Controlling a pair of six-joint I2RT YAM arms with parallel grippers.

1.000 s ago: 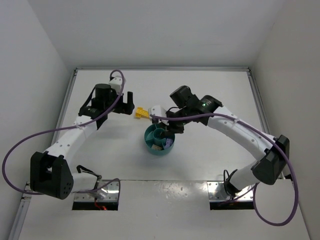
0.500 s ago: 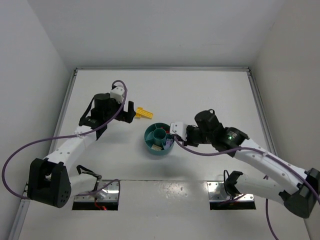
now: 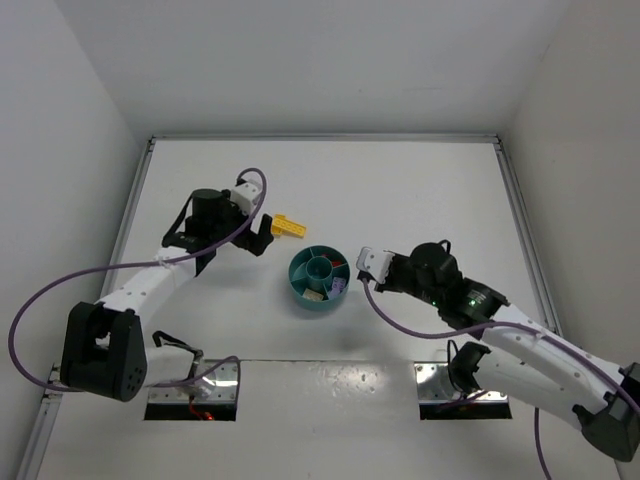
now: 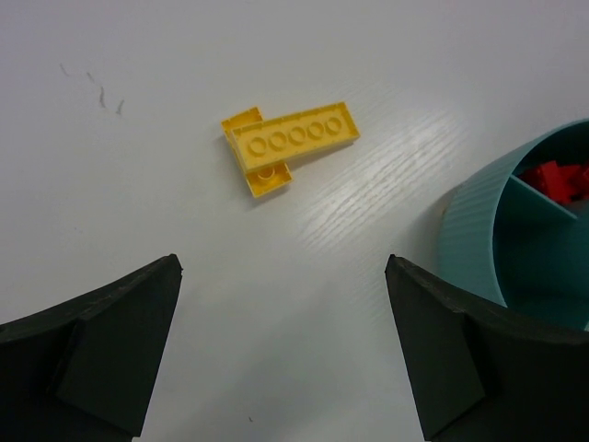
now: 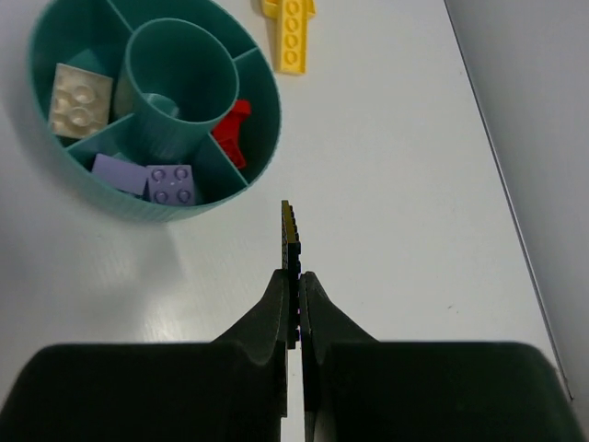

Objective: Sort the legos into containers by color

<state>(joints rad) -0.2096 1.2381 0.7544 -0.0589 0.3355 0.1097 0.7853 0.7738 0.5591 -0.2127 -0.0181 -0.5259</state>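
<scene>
This is a robotics lab test cell, not a home or shop: a bare white table [image 3: 420,190] is boxed in by plain white panel walls [image 3: 300,60] on three sides, with nothing decorative or domestic around it. Two white-and-black robot arms, the left arm [image 3: 150,285] and the right arm [image 3: 530,345], are bolted to metal mounting plates [image 3: 190,385] at the table's near edge, and purple cables [image 3: 30,310] loop loosely off each arm. The only props are a teal divided dish [image 3: 319,279] and small toy bricks such as the yellow one [image 3: 289,226], the sort of simple set used for manipulation trials.
</scene>
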